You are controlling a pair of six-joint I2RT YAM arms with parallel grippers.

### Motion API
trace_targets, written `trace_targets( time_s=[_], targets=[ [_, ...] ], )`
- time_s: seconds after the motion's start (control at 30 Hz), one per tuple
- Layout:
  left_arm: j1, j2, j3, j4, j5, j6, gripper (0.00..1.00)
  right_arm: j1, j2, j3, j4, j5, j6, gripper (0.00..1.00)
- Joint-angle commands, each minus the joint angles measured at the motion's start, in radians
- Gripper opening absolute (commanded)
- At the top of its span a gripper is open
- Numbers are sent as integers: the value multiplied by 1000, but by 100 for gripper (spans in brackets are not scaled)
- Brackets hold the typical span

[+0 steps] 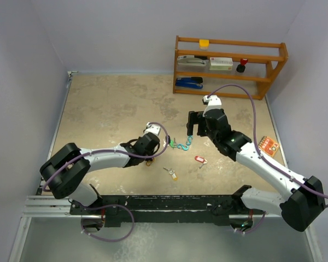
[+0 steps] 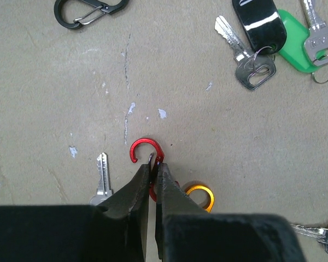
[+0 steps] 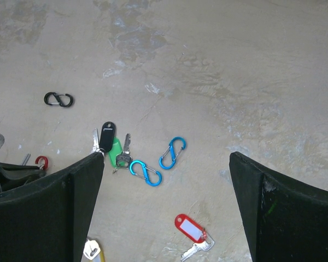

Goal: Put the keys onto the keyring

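1. Table (image 1: 109, 109): sandy work surface. Every loose key lies flat on it.
2. Wooden shelf (image 1: 229, 65), far right corner: the only container in view. It holds a blue stapler (image 1: 189, 82) on the lower tier and a white box (image 1: 221, 63) with small items above. No keys are in it.
3. My right pincer (image 3: 166, 155): jaws spread wide, nothing held, hovering over the blue clips (image 3: 146, 172).
4. My left pincer (image 2: 154, 164): jaws pressed together on the red S-clip (image 2: 144, 148). Its free loop projects beyond the fingertips.
5. Tagged key bunch (image 2: 259, 24), black and green heads: lies ahead and to the right of the left pincer, blades slanting up-left. In the right wrist view it is just beside my right pincer's left finger. The empty right arm appears better placed to lift it toward the clip.
6. Plain silver key (image 2: 102, 177): just beside the left fingers, long axis parallel to them.
7. Red-tagged key (image 3: 190, 228) and yellow-tagged key (image 3: 92, 250): nearer my bases, apart from each other.
8. Black clip (image 2: 87, 10): well apart, beyond the red S-clip.
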Motion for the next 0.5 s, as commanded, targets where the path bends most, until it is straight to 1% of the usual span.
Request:
trace_targets(
  time_s=[0.0,0.17,0.27,0.37,0.47],
  targets=[
    [-6,-37,81,-38,-88,-1,0,6,-1,3,4,-17,-24,99],
    [-7,-76,171,-66,-190,-5,0,6,86,47,-56,-77,-38,98],
    [-7,-96,232,-64,-246,-4,0,5,160,100,-89,-127,-50,96],
    [-7,-98,332,-102,-313,1,0,6,247,144,-132,-186,-57,91],
    [-6,-79,474,-141,-363,29,0,11,305,163,-140,-221,-51,84]
  ],
)
